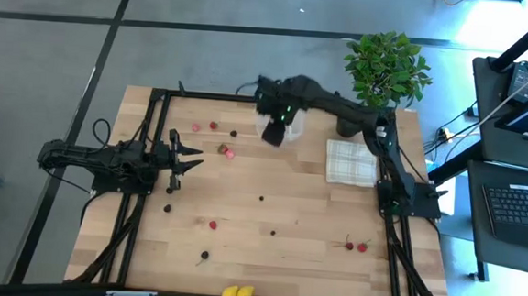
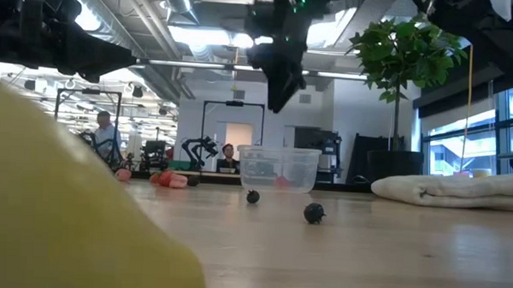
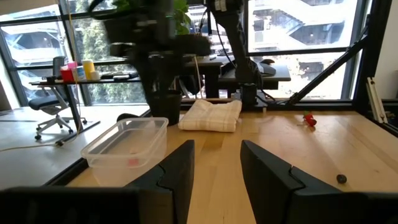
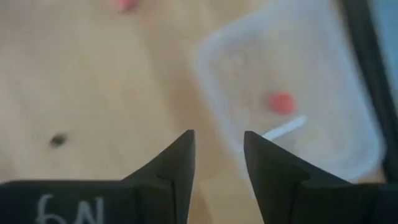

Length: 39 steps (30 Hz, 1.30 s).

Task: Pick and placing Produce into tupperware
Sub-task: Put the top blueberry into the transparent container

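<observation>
Overhead: right gripper above the tupperware

Now the right gripper (image 4: pixel 217 163) hangs over the tupperware (image 4: pixel 292 102) near the worktop's (image 1: pixel 285 259) far edge, jaws parted, empty. One red berry (image 4: pixel 280 102) lies inside. Left gripper (image 3: pixel 214 168) waits, jaws apart, empty.

Open-plan robotics lab/office: wooden bench (image 1: pixel 267 249), second robot arm (image 2: pixel 198 150) behind, seated people (image 2: pixel 105 132), laptop desk (image 1: pixel 518 196), exposed ceiling ducts (image 2: pixel 149 38).

2 lemons (image 1: pixel 237 294), 1 tupperware (image 1: pixel 278 130), 1 cloth (image 1: pixel 350 162), 1 plant (image 1: pixel 387 67)
</observation>
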Each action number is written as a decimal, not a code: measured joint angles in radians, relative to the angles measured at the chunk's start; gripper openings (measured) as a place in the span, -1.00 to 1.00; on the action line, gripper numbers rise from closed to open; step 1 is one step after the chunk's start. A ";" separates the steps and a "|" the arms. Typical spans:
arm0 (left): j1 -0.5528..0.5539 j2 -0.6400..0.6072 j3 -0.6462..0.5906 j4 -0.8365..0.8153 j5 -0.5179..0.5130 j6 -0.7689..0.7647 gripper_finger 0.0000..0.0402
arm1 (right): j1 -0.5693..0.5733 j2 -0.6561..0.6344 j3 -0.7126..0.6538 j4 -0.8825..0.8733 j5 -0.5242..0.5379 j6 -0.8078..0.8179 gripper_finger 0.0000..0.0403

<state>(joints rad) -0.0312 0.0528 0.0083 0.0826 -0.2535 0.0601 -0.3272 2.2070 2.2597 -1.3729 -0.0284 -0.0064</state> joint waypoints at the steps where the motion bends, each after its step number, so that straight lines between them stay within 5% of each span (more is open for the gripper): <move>1: 0.000 0.000 0.000 0.000 0.000 0.000 -0.38 | 0.028 0.000 0.000 -0.011 0.000 -0.009 -0.30; 16: 0.000 0.000 0.000 -0.034 0.003 -0.005 -0.38 | 0.341 -0.010 -0.016 0.071 -0.002 -0.035 -0.30; 39: 0.000 0.000 0.000 -0.034 0.009 -0.006 -0.38 | 0.424 -0.012 -0.031 0.149 0.072 -0.027 -0.30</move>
<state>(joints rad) -0.0311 0.0528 0.0082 0.0486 -0.2445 0.0536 0.0971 2.1947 2.2291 -1.2235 0.0433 -0.0333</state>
